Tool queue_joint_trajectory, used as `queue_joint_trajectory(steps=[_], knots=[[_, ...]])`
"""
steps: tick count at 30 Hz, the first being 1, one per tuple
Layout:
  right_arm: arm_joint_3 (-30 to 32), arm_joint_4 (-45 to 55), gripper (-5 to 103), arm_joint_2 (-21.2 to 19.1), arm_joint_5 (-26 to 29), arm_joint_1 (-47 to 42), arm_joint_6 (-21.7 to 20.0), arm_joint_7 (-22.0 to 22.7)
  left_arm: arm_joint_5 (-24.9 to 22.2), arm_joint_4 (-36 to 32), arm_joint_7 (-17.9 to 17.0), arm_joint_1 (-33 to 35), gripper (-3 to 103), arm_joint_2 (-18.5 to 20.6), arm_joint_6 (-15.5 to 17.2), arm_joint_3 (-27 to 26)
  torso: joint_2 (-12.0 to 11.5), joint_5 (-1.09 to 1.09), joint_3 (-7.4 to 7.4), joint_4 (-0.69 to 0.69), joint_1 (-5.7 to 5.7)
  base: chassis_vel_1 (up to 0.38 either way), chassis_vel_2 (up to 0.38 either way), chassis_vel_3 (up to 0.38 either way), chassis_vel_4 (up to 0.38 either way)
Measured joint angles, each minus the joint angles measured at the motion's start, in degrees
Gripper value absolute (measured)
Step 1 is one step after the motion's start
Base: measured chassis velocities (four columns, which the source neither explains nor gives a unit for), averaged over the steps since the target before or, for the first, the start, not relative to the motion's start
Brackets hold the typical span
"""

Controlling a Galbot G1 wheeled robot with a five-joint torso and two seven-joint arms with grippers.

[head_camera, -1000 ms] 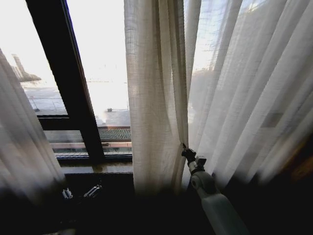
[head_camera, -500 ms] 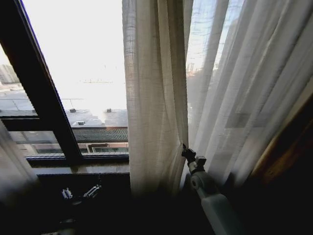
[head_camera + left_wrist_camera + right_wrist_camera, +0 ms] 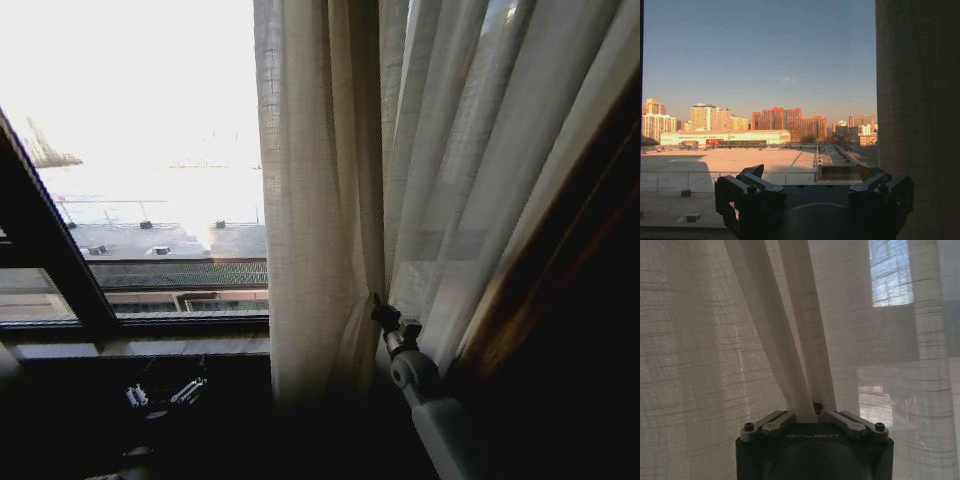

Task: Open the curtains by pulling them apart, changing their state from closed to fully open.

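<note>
The curtain [image 3: 320, 200], a sheer cream pleated panel, hangs gathered from the middle of the head view to its right edge. My right gripper [image 3: 378, 306] is low against the panel, well in from its inner edge, shut on a fold of it. In the right wrist view the pinched fold of the curtain [image 3: 790, 340] rises straight out of the closed right gripper [image 3: 810, 413]. My left gripper [image 3: 165, 392] sits low below the window sill, apart from the fabric. Seen from the left wrist, the left gripper [image 3: 812, 176] is open and holds nothing, with the curtain [image 3: 917, 100] off to one side.
A black window frame bar [image 3: 40, 250] slants across the left of the bare glass. The window sill [image 3: 150, 345] runs below it. A dark wooden wall edge [image 3: 560, 250] stands close behind the gathered fabric on the right. Rooftops and buildings lie outside.
The whole head view has shifted, so the camera moved. The curtain panel seen at the far left has left the picture, and the right panel is more bunched against the dark wall. Right gripper still holds its fold.
</note>
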Motion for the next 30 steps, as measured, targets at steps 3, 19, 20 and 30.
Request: queue_joint_trajectory(steps=[3, 19, 20, 30], knots=[[0.04, 0.10, 0, 0.02, -0.01, -0.14, 0.03, -0.01, 0.00, -0.02, 0.00, 0.11, 100, -0.05, -0.10, 0.00, 0.01, 0.00, -0.01, 0.01, -0.03, -0.351, -0.364, 0.353, 0.360], [0.01, -0.02, 0, 0.20, -0.91, -0.33, 0.45, -0.09, 0.00, -0.08, 0.00, 0.29, 100, -0.14, -0.40, -0.03, 0.00, -0.01, -0.01, 0.01, -0.01, -0.350, -0.363, 0.360, 0.352], [0.02, -0.10, 0, 0.23, -1.27, -0.34, 0.48, -0.12, 0.00, -0.08, 0.00, 0.27, 100, -0.13, -0.40, -0.02, 0.00, -0.01, 0.00, 0.01, -0.01, -0.353, -0.330, 0.358, 0.330], [0.02, -1.03, 32, 0.34, -3.45, -0.52, 1.07, 0.23, -0.12, 0.33, 0.10, 0.24, 100, -0.08, -0.78, -0.08, 0.00, 0.02, 0.00, -0.02, -0.01, -0.132, -0.176, 0.157, 0.149]])
